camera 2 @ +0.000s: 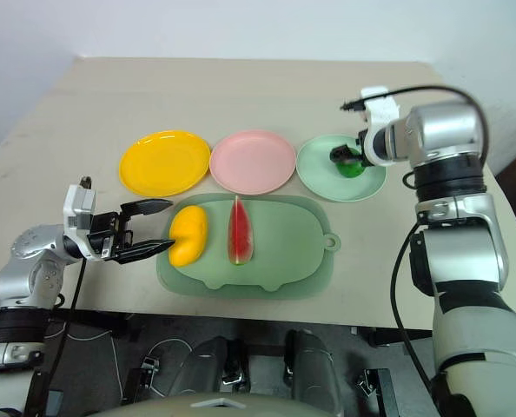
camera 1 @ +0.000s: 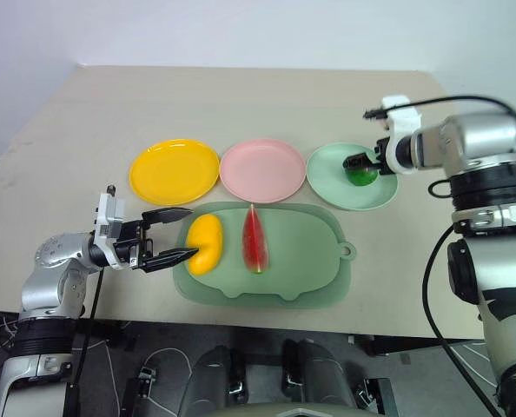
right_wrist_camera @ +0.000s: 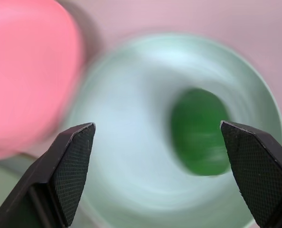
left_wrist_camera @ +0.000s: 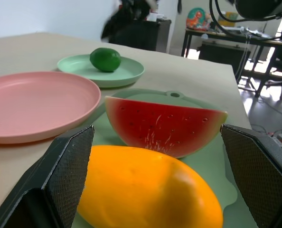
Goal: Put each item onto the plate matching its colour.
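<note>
Beige table (camera 1: 241, 100), head views:

- Yellow plate (camera 1: 174, 170): upper left of centre, bare.
- Pink plate (camera 1: 262, 169): centre of the row, just beside the yellow one, bare.
- Mint plate (camera 1: 338, 187): right end of the row, close to the pink one. Carries the green fruit (camera 1: 361, 174), which sits towards the plate's right side.
- Pale-green board (camera 1: 306, 261): lower centre, just below the plates, its tab pointing right.
- Mango (camera 1: 205, 243): on the left part of the board, lying lengthwise up and down the frame.
- Watermelon wedge (camera 1: 254, 240): on the board, right of the mango and apart from it, red face showing, green rind at its bottom tip.

Grippers:

- Left gripper (camera 1: 169, 235): lower left, pointing right towards the mango. Jaws spread wide, nothing between them; one fingertip lies at the mango's left edge, whether touching cannot be told. In the left wrist view the mango (left_wrist_camera: 145, 190) fills the gap between the fingers (left_wrist_camera: 70, 171), with the wedge (left_wrist_camera: 164, 126) behind it.
- Right gripper (camera 1: 362, 163): upper right, over the mint plate at the green fruit. Jaws spread wide, gripping nothing; in the right wrist view the fruit (right_wrist_camera: 198, 130) rests on the plate (right_wrist_camera: 126, 118) between the two fingers (right_wrist_camera: 72, 159), clear of both.
</note>
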